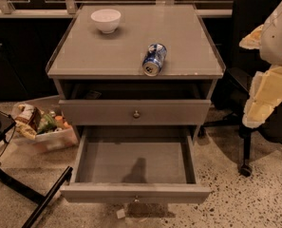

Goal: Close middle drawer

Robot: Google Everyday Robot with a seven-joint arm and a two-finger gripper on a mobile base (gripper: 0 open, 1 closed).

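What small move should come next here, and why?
Probably swing the gripper left and down toward the middle drawer front. The drawer stands pulled far out, its grey floor showing, while the gripper hangs at the right edge beside the cabinet, well clear of the drawer.

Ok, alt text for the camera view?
A wide shallow grey middle drawer stands pulled out of a grey cabinet. A round white bowl and a tipped blue can rest on top. The gripper is in view; the robot's white arm shows at right.

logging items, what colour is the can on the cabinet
Can mostly blue, camera view; gripper in view.
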